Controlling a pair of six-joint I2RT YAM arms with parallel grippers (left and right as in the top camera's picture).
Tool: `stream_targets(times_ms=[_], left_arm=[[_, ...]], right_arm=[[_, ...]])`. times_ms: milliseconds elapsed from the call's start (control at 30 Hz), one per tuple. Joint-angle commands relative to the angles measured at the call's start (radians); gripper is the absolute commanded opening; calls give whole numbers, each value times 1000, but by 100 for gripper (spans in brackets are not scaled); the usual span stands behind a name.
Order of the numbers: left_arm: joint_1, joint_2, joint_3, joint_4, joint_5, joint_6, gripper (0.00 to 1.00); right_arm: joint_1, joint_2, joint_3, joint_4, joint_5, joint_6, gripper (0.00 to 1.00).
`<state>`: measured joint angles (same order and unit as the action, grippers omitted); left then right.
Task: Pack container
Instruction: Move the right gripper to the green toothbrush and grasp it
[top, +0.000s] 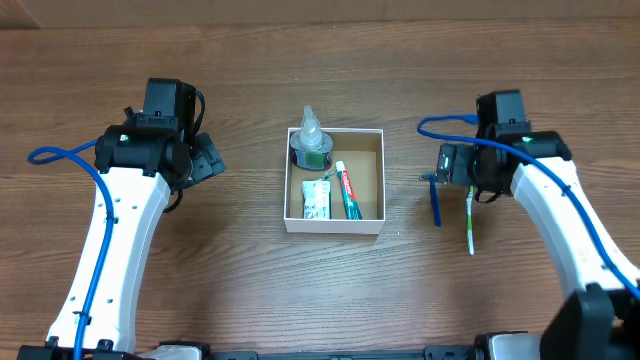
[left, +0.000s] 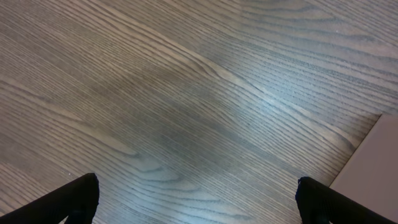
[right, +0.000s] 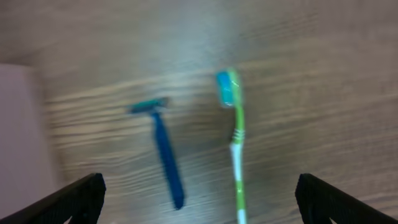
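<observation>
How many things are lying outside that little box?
2: a blue razor and a green-white toothbrush, side by side just right of the container. Others may be hidden.

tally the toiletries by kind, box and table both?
Bottle: 1
Toothpaste tube: 1
White-and-green packet: 1
Razor: 1
Toothbrush: 1
Total: 5, three in the container, two on the table.

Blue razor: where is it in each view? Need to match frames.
Overhead: the blue razor lies right of the container, apart from it.
Left wrist: not in it.
Right wrist: left of centre, head at the top, handle running down.
Shared landmark: the green toothbrush, just right of the razor in both the overhead and right wrist views.
</observation>
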<state>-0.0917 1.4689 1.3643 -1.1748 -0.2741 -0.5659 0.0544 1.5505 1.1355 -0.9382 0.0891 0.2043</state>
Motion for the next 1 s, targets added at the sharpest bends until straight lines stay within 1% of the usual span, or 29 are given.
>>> stream_targets(times_ms=[0, 233, 333, 433, 533, 600, 633, 733, 767, 900, 967], left_arm=[[2, -16, 19, 1, -14, 20, 100], [2, -16, 19, 1, -14, 20, 100], [2, -16, 19, 1, -14, 20, 100], [2, -16, 19, 1, -14, 20, 100], [2, -16, 19, 1, -14, 20, 100], [2, -16, 19, 1, -14, 20, 100], [2, -16, 19, 1, -14, 20, 100], [2, -16, 19, 1, -14, 20, 100], [2, -16, 19, 1, -14, 20, 100], [2, -16, 19, 1, -14, 19, 100], [2, -16, 19, 1, -14, 20, 100]], right_arm=[[-41, 16, -105, 90, 42, 39, 100], [-98, 16, -257, 231, 50, 34, 100], [-109, 16, -349, 354, 49, 16, 100], [-109, 16, -396, 427, 49, -29, 100], [-109, 16, -411, 444, 49, -52, 88], [-109, 16, -415, 449, 49, -52, 74], [-109, 16, -417, 454, 49, -53, 69], [-109, 16, -433, 482, 49, -56, 67], [-109, 16, -438, 489, 49, -56, 64], [-109, 16, -443, 499, 49, -56, 43], [-109, 16, -443, 500, 49, -56, 36]])
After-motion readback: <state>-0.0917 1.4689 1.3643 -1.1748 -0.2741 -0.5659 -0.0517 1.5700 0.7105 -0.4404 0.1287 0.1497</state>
